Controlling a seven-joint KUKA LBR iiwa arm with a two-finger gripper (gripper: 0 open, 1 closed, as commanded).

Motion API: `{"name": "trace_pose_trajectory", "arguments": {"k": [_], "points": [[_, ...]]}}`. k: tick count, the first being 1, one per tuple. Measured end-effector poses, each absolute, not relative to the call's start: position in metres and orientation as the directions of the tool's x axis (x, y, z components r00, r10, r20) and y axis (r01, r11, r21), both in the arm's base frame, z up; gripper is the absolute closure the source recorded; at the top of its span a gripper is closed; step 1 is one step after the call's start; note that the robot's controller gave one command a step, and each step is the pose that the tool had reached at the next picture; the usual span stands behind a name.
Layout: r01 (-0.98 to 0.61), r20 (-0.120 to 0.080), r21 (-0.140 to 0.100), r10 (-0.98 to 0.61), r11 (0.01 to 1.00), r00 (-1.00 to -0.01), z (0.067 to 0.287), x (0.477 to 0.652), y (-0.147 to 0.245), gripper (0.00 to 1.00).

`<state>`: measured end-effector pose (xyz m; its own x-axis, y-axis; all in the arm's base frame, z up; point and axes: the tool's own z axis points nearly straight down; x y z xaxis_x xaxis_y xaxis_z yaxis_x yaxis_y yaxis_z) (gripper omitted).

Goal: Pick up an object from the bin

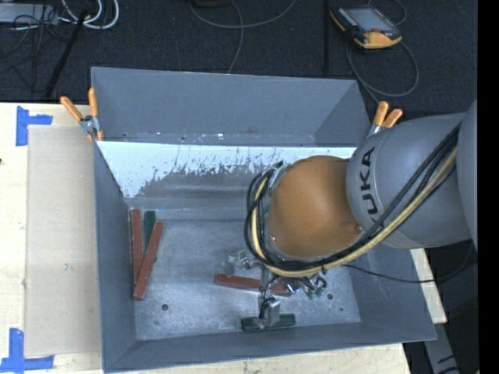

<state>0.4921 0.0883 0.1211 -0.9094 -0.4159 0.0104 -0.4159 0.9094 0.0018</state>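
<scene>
From above, the arm's gripper [269, 306] hangs low over a short dark green stick [267, 322] that lies against the near wall of the bin [234, 107]. Whether the claw is released or clenched cannot be told. A clean pick likely means straddling the stick across its width, clear of the red-brown stick [236, 282] just beside it. Counted: three red-brown sticks and two green, three of them in a cluster [143, 249] at the left wall.
</scene>
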Motion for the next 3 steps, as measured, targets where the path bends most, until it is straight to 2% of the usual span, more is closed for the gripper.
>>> {"name": "trace_pose_trajectory", "arguments": {"k": [1,2,3], "points": [[-0.430,0.000,-0.001,-0.430,0.903,-0.903,0.067,0.556,0.052,0.00],[-0.428,-0.002,0.001,-0.428,0.904,-0.904,0.070,0.556,0.054,1.00],[-0.459,-0.009,-0.004,-0.459,0.888,-0.888,0.229,0.580,0.030,1.00]]}}
